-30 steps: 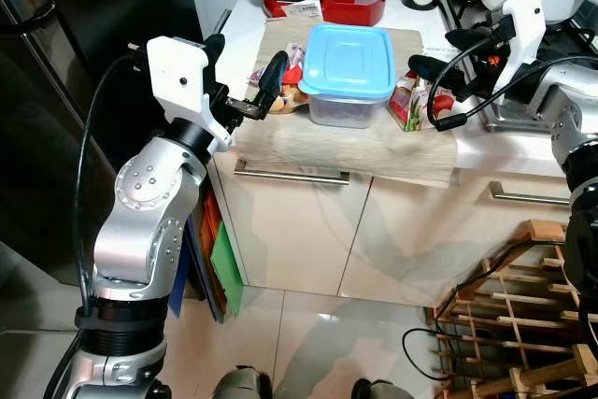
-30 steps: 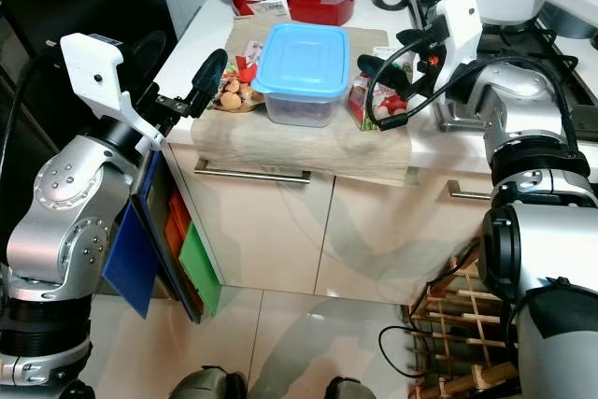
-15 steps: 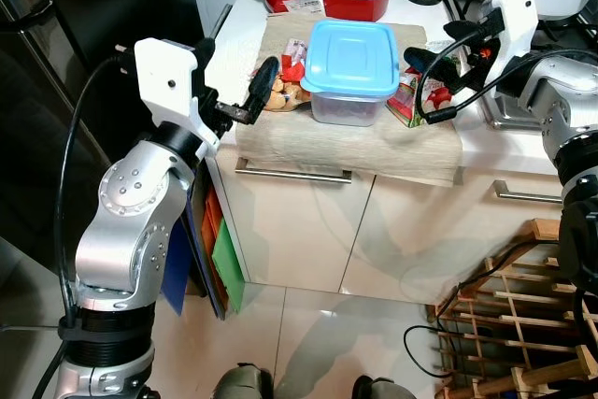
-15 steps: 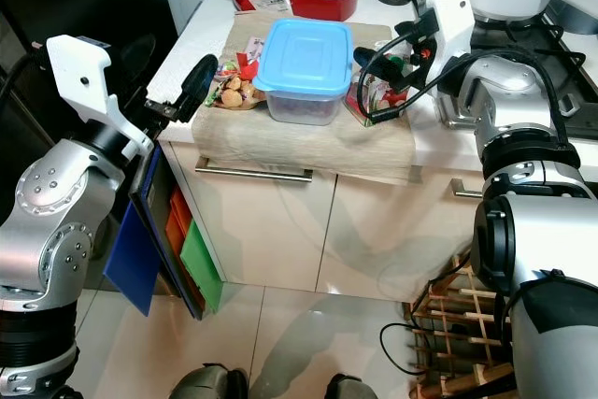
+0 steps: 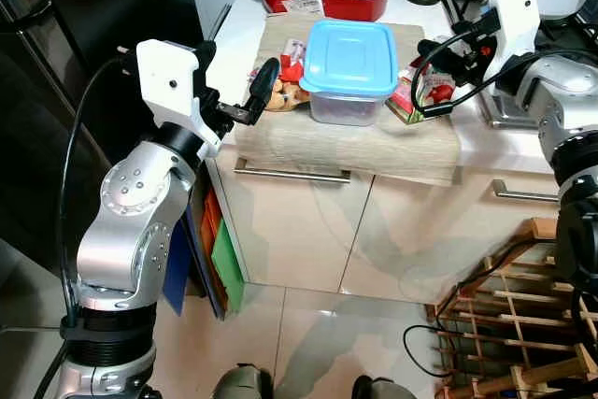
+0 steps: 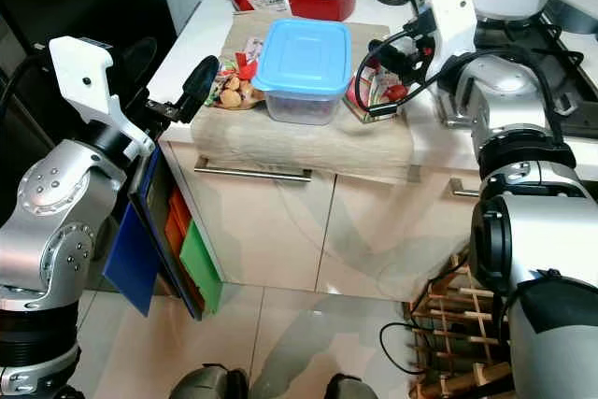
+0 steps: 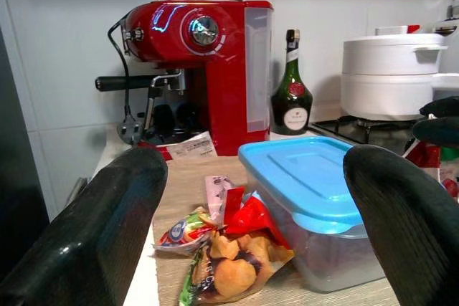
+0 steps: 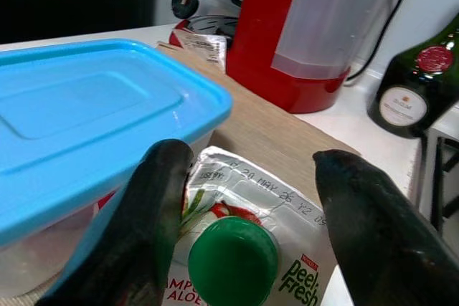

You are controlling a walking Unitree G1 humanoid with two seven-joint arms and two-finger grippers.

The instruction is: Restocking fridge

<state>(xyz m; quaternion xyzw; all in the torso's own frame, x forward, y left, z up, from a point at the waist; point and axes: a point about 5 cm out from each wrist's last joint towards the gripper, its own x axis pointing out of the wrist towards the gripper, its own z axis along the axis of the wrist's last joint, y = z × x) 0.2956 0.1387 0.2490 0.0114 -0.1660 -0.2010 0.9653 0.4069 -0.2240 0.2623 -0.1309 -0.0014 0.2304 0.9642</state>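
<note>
In the left half of the left eye view the left arm is bent up at the elbow, its white wrist housing raised and the left gripper (image 5: 254, 100) reaching toward the upper middle of the frame, at the left edge of the surface (image 5: 509, 147); its fingers (image 7: 93, 234) stand wide apart, holding nothing, with the snack bag (image 7: 226, 266) lying between them in the left wrist view. In the upper right of the frame the right arm reaches in from the right edge, its right gripper (image 6: 381, 61) at the carton (image 5: 418, 98) that lies just right of the plastic container (image 5: 348, 70); in the right wrist view the fingers (image 8: 154, 213) are spread to either side of the carton's green cap (image 8: 232, 254) and not closed on it. The container, clear with a blue lid, sits at the upper centre on a beige cloth mat (image 5: 374, 142) that hangs over the front edge of the surface, with the snack bag touching its left side. The carton's top bears a printed date reading "20 MAY 26 12 09", and the words "Peel Fresh" and "ALOE" below the cap. Behind the mat stand a red coffee machine (image 7: 215, 69) and a dark green bottle (image 7: 290, 94) with a round red seal, its label too small to read.
</note>
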